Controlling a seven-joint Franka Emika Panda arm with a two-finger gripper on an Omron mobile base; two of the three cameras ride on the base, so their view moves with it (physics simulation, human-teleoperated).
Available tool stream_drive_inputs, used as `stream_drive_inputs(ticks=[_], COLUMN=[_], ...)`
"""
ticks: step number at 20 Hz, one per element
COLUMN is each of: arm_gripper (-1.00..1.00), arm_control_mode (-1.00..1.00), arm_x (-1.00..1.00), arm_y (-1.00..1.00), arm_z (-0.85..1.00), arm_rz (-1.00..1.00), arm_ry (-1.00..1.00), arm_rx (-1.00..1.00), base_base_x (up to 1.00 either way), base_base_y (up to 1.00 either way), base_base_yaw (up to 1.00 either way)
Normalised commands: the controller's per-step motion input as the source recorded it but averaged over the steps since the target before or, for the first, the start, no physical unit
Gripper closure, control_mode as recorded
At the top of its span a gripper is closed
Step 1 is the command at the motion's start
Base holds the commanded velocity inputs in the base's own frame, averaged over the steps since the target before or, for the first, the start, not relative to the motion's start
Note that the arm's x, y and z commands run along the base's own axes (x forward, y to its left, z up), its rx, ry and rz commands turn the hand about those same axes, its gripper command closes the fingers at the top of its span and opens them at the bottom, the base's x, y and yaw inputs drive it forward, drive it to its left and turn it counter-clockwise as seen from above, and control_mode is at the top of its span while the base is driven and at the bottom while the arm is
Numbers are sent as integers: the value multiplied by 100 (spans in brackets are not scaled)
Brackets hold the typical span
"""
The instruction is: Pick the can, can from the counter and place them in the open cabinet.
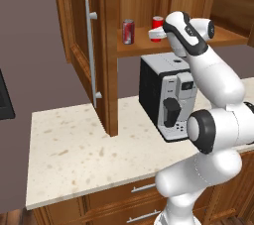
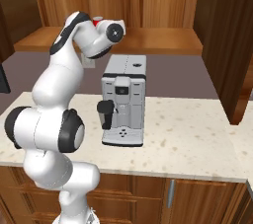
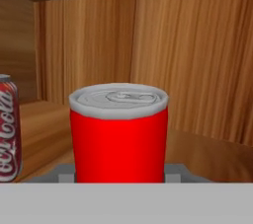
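The plain bright red can (image 3: 118,134) stands upright on the plank shelf (image 1: 144,45) of the open cabinet, silver top up. My gripper (image 1: 156,33) reaches in from the right, shut on this can; its fingertips (image 3: 64,172) show low on either side of the can. The darker red can (image 1: 128,31) with grey-white markings stands upright on the same shelf, a little to the left and apart from the first. In the hand view it sits at the left edge (image 3: 7,129). From the right base view only the top of the bright red can (image 2: 98,20) peeks over my wrist.
A silver and black coffee machine (image 1: 166,95) stands on the cream speckled counter (image 1: 74,154) directly below the shelf. The cabinet door with its long bar handle (image 1: 91,55) hangs open to the left. The cabinet's wooden back wall (image 3: 197,60) is close behind the can.
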Motion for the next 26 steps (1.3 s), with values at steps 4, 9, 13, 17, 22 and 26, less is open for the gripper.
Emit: stream_drive_inputs(ticks=[4,9,13,17,22,26], arm_gripper=[-100,-100,-100,-100,-100,-100], arm_control_mode=[-100,-100,-100,-100,-100,-100], arm_x=[0,0,-19,-35,-41,-54], arm_y=[0,0,-16,-25,-27,-28], arm_z=[-13,0,1,0,0,2], arm_rz=[0,0,-2,-3,-4,-1], arm_ry=[0,0,0,0,0,0], arm_rx=[0,0,0,0,0,0], base_base_x=[0,0,0,0,0,0], base_base_y=[0,0,0,0,0,0], base_base_yaw=[0,0,0,0,0,0])
